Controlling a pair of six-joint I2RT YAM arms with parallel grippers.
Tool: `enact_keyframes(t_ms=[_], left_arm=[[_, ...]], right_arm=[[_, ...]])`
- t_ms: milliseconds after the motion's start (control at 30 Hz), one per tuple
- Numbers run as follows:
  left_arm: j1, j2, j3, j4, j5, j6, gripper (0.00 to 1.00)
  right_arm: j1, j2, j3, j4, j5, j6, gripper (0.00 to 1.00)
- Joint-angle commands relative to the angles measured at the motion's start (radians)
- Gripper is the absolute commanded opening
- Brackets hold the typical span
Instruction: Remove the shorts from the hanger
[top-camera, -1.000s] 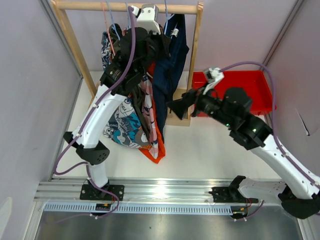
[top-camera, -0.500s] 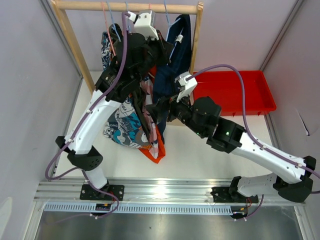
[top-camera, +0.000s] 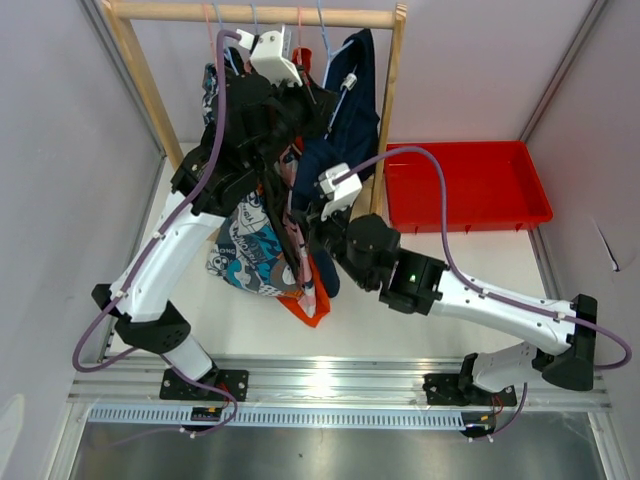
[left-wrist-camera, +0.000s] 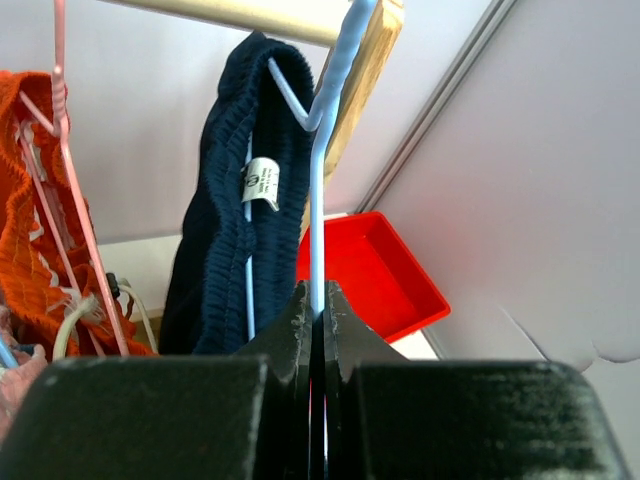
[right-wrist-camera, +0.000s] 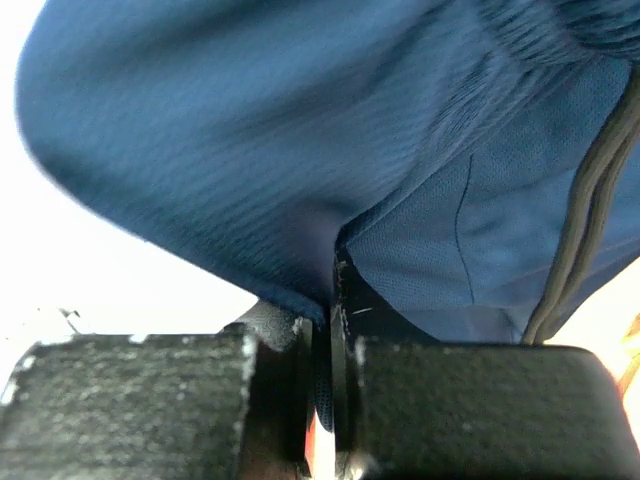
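Navy shorts (top-camera: 345, 130) hang on a light blue hanger (top-camera: 322, 30) at the right end of the wooden rail (top-camera: 180, 12). My left gripper (top-camera: 310, 95) is high at the rail. In the left wrist view it (left-wrist-camera: 316, 300) is shut on the blue hanger wire (left-wrist-camera: 316, 200), beside the navy waistband (left-wrist-camera: 225, 200). My right gripper (top-camera: 318, 240) sits low at the navy shorts' hem. In the right wrist view its jaws (right-wrist-camera: 332, 290) are shut on a fold of the navy fabric (right-wrist-camera: 250, 130).
More shorts hang left of the navy pair: cartoon print (top-camera: 245, 250), pink patterned (top-camera: 298, 215) and orange (top-camera: 315, 300), partly behind my left arm. A red tray (top-camera: 465, 185) lies on the table at the right, past the rack's right post (top-camera: 385, 130). Grey walls stand on both sides.
My right arm swung left from beside the red tray to the navy shorts and its open jaws shut on the hem. My left arm shifted a little, still on the hanger.
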Motion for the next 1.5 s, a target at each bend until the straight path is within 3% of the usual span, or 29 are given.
enact_keyframes(t_ms=[0,400,600,700,900,1067,1200,1300,1467], left_arm=[[-0.008,-0.076,-0.007,0.130,-0.008,-0.003,0.00],[0.023,-0.038,0.001,0.165,-0.123,0.121,0.00],[0.070,0.016,0.081,0.167,-0.111,0.133,0.00],[0.075,0.040,0.142,0.130,-0.109,0.140,0.00],[0.075,0.000,0.127,0.090,-0.063,0.130,0.00],[0.073,-0.091,0.104,-0.086,0.096,0.062,0.00],[0.049,-0.243,-0.107,-0.184,0.242,0.005,0.00],[-0.009,-0.379,-0.324,-0.224,0.259,-0.012,0.00],[-0.058,-0.529,-0.505,-0.295,0.388,-0.066,0.00]], right_arm=[[0.081,-0.044,-0.026,0.080,0.090,-0.043,0.00],[0.585,-0.089,-0.065,-0.018,0.479,-0.011,0.00],[0.681,-0.044,-0.105,-0.115,0.549,0.142,0.00],[0.681,-0.030,-0.132,-0.096,0.547,0.172,0.00],[0.634,-0.032,-0.131,-0.035,0.549,0.098,0.00],[0.501,-0.098,-0.135,0.035,0.521,-0.024,0.00],[0.352,-0.168,-0.111,0.057,0.467,-0.107,0.00],[0.247,-0.231,-0.083,0.048,0.417,-0.164,0.00],[0.135,-0.318,-0.033,0.008,0.400,-0.219,0.00]])
